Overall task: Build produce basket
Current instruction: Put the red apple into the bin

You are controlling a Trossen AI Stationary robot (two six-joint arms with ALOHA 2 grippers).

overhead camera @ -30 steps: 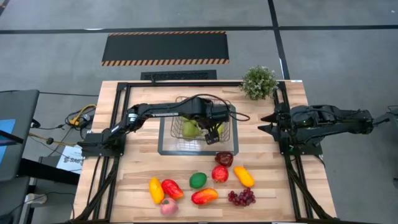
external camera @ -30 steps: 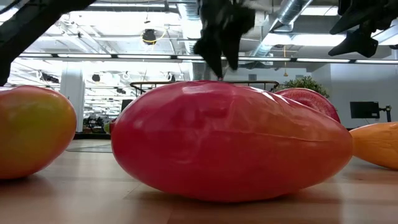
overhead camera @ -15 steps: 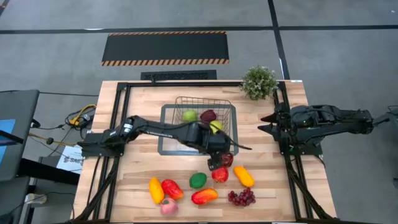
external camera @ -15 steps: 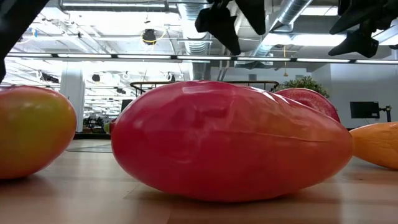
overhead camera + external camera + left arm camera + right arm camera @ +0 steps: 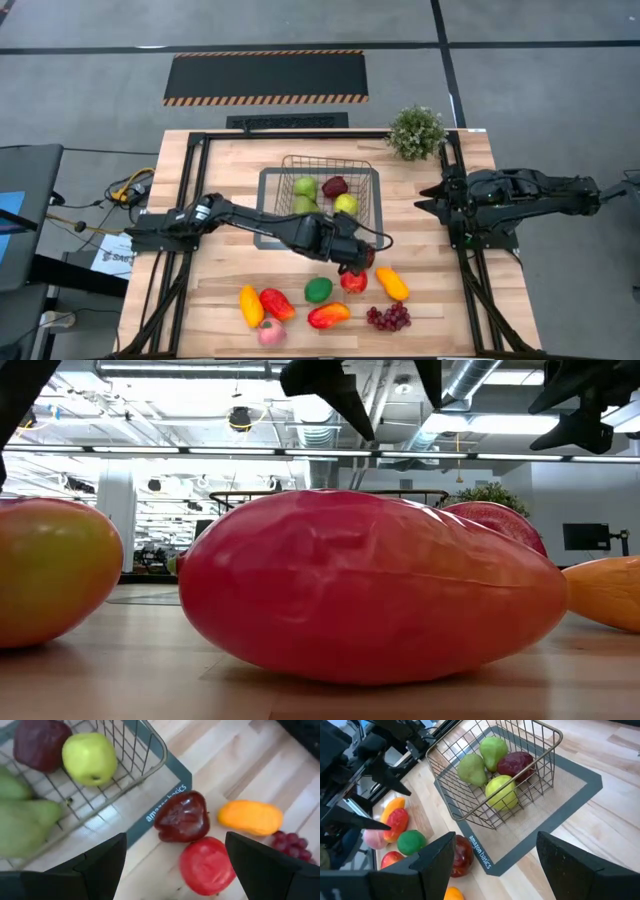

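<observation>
The left gripper (image 5: 357,262), fingers spread and empty, hovers over the maroon pepper (image 5: 183,816) at the wire basket's (image 5: 370,205) five o'clock (four fruits inside); right gripper (image 5: 424,197) waits open at three o'clock.

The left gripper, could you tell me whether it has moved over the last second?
Yes. In the high view the left gripper has left the basket and come toward the table's front, now open above the maroon fruit.
</observation>
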